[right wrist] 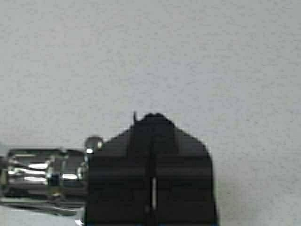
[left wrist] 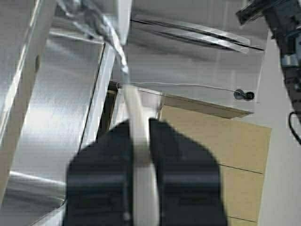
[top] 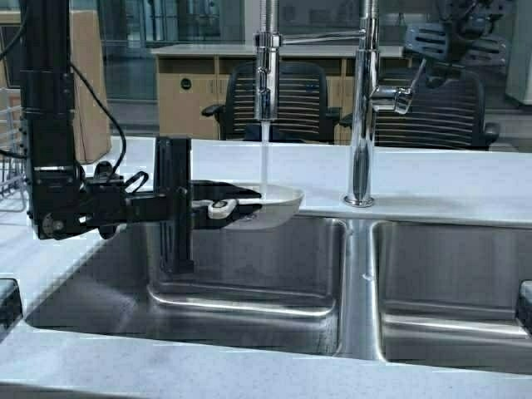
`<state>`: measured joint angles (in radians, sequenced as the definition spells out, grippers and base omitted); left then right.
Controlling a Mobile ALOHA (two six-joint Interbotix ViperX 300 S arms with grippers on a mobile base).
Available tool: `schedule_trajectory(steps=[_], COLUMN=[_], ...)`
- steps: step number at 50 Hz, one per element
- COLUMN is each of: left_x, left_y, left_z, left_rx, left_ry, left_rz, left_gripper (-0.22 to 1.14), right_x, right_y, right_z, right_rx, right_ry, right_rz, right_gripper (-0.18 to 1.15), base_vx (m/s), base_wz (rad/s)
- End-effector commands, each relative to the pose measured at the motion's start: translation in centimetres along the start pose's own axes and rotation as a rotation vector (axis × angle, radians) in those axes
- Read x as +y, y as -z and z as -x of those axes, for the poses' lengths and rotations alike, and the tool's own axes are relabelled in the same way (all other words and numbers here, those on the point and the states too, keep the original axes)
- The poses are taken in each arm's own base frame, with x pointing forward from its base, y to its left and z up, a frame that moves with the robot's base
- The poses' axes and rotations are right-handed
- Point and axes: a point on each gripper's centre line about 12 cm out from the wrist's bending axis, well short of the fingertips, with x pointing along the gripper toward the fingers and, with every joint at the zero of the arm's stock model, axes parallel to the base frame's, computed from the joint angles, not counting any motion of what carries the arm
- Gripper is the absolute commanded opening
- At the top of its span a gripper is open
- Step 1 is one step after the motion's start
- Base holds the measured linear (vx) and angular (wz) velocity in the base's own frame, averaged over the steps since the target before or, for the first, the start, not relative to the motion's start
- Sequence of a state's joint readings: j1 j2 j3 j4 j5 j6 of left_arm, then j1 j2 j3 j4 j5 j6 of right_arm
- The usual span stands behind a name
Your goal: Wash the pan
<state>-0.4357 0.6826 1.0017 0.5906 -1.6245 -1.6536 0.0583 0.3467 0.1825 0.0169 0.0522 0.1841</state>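
Under the water stream (top: 264,158), the left pincer (top: 199,208) grips the pan (top: 270,205) — handle mostly hidden.

A double stainless steel sink (top: 249,274) is set into a pale countertop (top: 449,183), its two basins split by a steel divider (top: 359,283). A tall chrome faucet (top: 362,108) rises from the counter behind the divider, and its spray head (top: 266,83) hangs over the left basin with a thin stream of water (top: 264,158) running down. A white wire rack (top: 10,158) stands at the far left. Beyond the counter, two black mesh office chairs (top: 278,100) sit before wooden cabinets (top: 187,91).
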Motion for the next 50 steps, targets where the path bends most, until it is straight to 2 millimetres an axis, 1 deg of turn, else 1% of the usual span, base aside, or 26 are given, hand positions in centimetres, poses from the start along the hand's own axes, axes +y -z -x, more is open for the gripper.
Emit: schedule_trajectory(steps=[1,3,6,9,13,15,19,21,23,25,30,35,40,47,50], left_x=[-1.0,-1.1,-1.1,-1.1,-1.0,-1.0,-0.9,-0.8,-0.7,-0.8,-1.2,-1.4,-1.0,-0.4,-0.5], left_y=[-0.1,-0.1,-0.2,-0.3,-0.4,-0.6,-1.0,-1.3,-1.4,-1.6,-2.0,-2.1,-1.6,-1.2,-0.9], left_z=[-0.4,-0.5,-0.6,-0.7,-0.9,-1.1,-1.7,-2.0,-2.5,-2.8,-3.2,-3.2,-3.1,-2.5,-2.2], left_rx=[0.009,0.009,0.01,0.01,0.011,0.011,0.008,0.003,-0.002,-0.017,-0.075,-0.146,-0.149,-0.149,-0.148], left_ry=[0.049,0.055,0.063,0.078,0.111,0.134,0.173,0.18,0.19,0.196,0.205,0.174,0.071,-0.112,-0.165], left_rz=[-0.048,-0.056,-0.068,-0.082,-0.104,-0.119,-0.16,-0.19,-0.23,-0.263,-0.325,-0.312,-0.249,-0.18,-0.166], left_gripper=[0.03,0.03,0.03,0.03,0.03,0.03,0.03,0.03,0.03,0.03,0.03,0.03,0.03,0.03,0.03], right_x=[4.7,5.6,6.5,6.9,6.9,6.5,5.1,4.0,3.4,2.5,1.0,0.0,-0.4,-0.7,-0.9], right_y=[-2.1,-2.2,-2.4,-2.6,-3.3,-3.6,-4.3,-4.6,-4.8,-4.9,-4.3,-3.4,-2.3,-0.7,0.1], right_z=[1.1,1.3,1.7,2.0,2.9,3.4,4.6,5.4,6.0,6.9,8.8,10.6,11.8,12.8,13.2], right_rx=[-0.039,-0.043,-0.05,-0.056,-0.075,-0.084,-0.121,-0.149,-0.161,-0.176,-0.183,-0.199,-0.218,-0.209,-0.194], right_ry=[-0.077,-0.092,-0.107,-0.115,-0.116,-0.109,-0.09,-0.076,-0.068,-0.055,-0.032,-0.018,-0.018,-0.018,-0.017], right_rz=[0.053,0.066,0.081,0.094,0.114,0.126,0.12,0.107,0.101,0.093,0.078,0.069,0.057,0.021,-0.002], right_gripper=[0.06,0.05,0.05,0.05,0.05,0.05,0.05,0.05,0.05,0.05,0.05,0.05,0.05,0.05,0.05], base_vx=[0.0,0.0,0.0,0.0,0.0,0.0,0.0,0.0,0.0,0.0,0.0,0.0,0.0,0.0,0.0], base_wz=[0.0,0.0,0.0,0.0,-0.01,-0.03,-0.01,-0.01,0.0,0.0,0.0,0.0,0.0,0.0,0.0])
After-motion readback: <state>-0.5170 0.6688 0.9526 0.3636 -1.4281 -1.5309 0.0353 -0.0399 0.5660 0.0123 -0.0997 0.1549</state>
